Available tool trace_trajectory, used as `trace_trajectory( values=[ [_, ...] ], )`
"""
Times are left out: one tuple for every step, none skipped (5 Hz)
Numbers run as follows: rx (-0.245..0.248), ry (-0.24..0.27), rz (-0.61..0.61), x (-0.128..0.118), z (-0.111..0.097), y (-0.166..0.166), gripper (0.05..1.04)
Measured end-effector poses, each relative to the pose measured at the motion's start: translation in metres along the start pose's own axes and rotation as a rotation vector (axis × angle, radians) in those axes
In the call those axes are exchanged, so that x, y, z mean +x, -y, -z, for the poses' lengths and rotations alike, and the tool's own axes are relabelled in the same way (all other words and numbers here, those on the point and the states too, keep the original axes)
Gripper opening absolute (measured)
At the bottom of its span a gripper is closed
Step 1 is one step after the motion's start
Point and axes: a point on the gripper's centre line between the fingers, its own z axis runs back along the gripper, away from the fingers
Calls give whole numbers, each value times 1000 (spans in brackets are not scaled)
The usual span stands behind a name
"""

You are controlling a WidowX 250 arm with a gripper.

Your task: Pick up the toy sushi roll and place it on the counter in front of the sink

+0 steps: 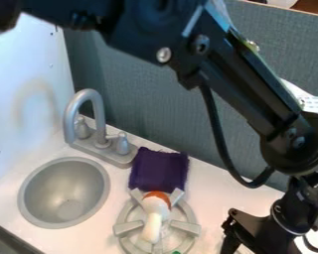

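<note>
The tool (240, 232) hangs low at the lower right, to the right of the burner. I cannot tell whether it is wide or narrow, or whether it holds anything. The black arm (245, 82) comes in from the top edge, slants down to the right and bends at a round joint near the right edge, above the tool. A black cable (218, 141) loops below the arm.

Nearest to the tool on its left is the grey burner (186, 226), a ring with raised bars set on the white surface (211, 198). On the burner lies a toy (153, 218) with a white body and an orange-brown end; that end points away from the camera, and the white part runs toward the near side. A small green patch (176, 252) shows at the burner's near edge.

Just behind the burner lies a dark purple cloth (160, 169), its far edge frayed. To the left of the cloth stands a grey faucet (97, 111) with a curved spout and two handles on a long base. In front of the faucet, left of the burner, is a round grey sink (39, 211) let into the surface. A grey-blue panel (141, 89) rises behind, meeting a white panel (22, 74) at the left.
</note>
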Motion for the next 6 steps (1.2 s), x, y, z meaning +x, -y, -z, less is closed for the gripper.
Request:
trace_trajectory(
  values=[
    [23,-38,4,-5,14,-1,1003],
    [33,-57,20,7,28,6,1003],
    [40,-54,28,16,38,11,1003],
    [32,-41,27,22,40,15,1003],
    [38,-52,10,32,45,14,1003],
    [17,-42,-11,43,45,9,1003]
  ],
)
